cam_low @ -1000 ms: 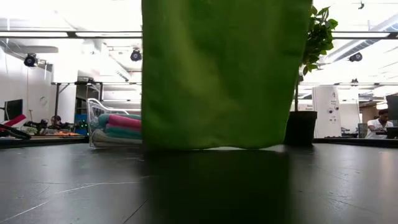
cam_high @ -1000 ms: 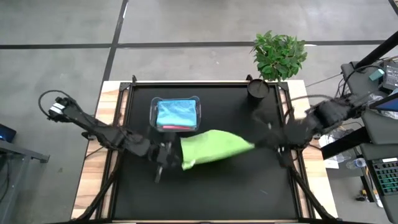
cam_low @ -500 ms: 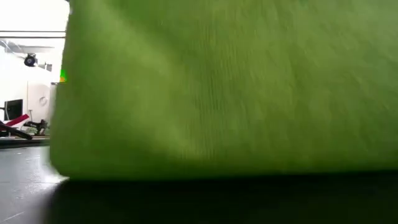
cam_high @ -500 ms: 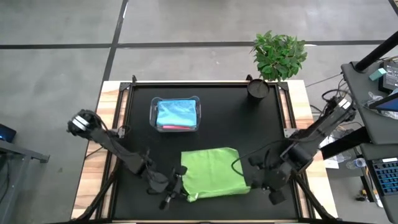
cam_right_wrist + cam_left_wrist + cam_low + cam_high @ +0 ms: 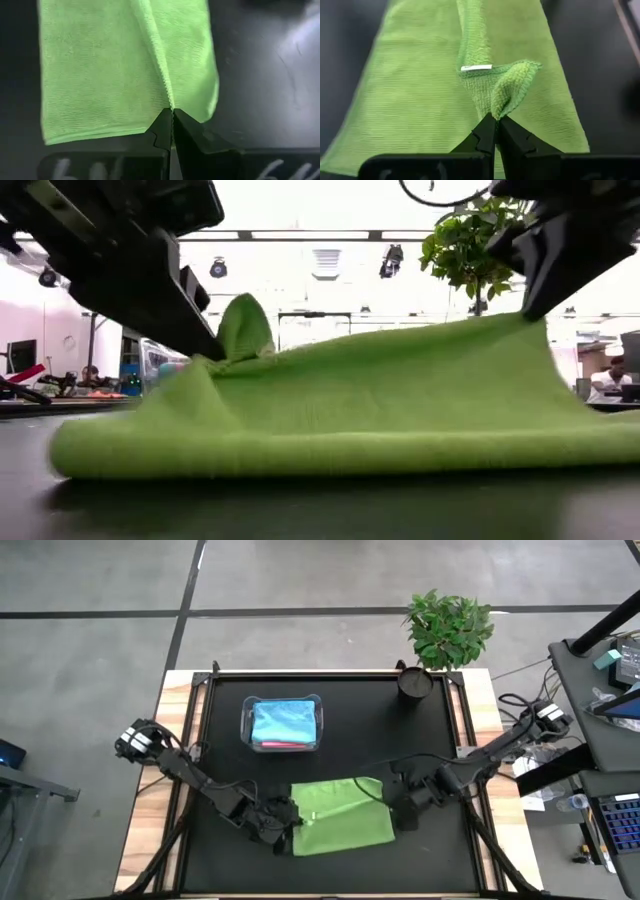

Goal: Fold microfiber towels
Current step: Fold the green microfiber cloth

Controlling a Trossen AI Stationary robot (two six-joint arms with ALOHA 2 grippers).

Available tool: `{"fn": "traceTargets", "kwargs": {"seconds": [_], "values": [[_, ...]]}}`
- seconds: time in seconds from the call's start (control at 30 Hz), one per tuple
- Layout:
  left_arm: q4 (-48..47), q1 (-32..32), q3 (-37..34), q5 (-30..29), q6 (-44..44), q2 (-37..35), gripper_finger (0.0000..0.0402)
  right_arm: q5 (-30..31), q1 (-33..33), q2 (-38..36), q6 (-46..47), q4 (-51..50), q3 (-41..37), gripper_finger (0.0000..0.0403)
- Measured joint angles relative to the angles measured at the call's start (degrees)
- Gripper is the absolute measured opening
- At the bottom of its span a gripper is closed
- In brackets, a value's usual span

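**Both grippers pinching the lime towel mid-fold**

Left gripper point(image 5: 496, 120): fingers pressed together on a bunched corner of the lime green towel point(image 5: 340, 815), next to its white label point(image 5: 476, 68). Right gripper point(image 5: 171, 114): closed on the opposite edge, nipping a thin ridge of cloth. Both sit low over the mat point(image 5: 430, 740).

Towel is at the front-centre of the mat, mostly flat, with the two pinched points lifted into peaks in the low view. Fold looks in progress, not finished.

Behind it: clear tub point(image 5: 283, 724) with a light blue towel point(image 5: 283, 720) on top and a pink one point(image 5: 285, 744) showing at its front edge. Potted plant point(image 5: 448, 628) at the back right corner, well apart.

Risks, as a judgement:
- Left grip is on a crumpled corner, so the edge could land twisted or skewed.
- Right grip holds very little cloth; any uneven pull between the arms could slip it out.
- Uneven travel would drag the whole towel instead of folding it.
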Motion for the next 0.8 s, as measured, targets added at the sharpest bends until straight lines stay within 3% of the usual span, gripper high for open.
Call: {"fn": "traceTargets", "kwargs": {"seconds": [0.33, 0.8], "values": [[-0.23, 4.03, -3.04, -1.07, 0.01, -0.57, 0.0000, 0.06, -5.95, 1.74, -0.35, 0.33, -2.37, 0.0008], [-0.27, 6.02, -3.52, -3.12, -1.48, -0.57, 0.0000, 1.93, -8.25, 10.07, -0.27, 1.12, -2.80, 0.0008]]}}
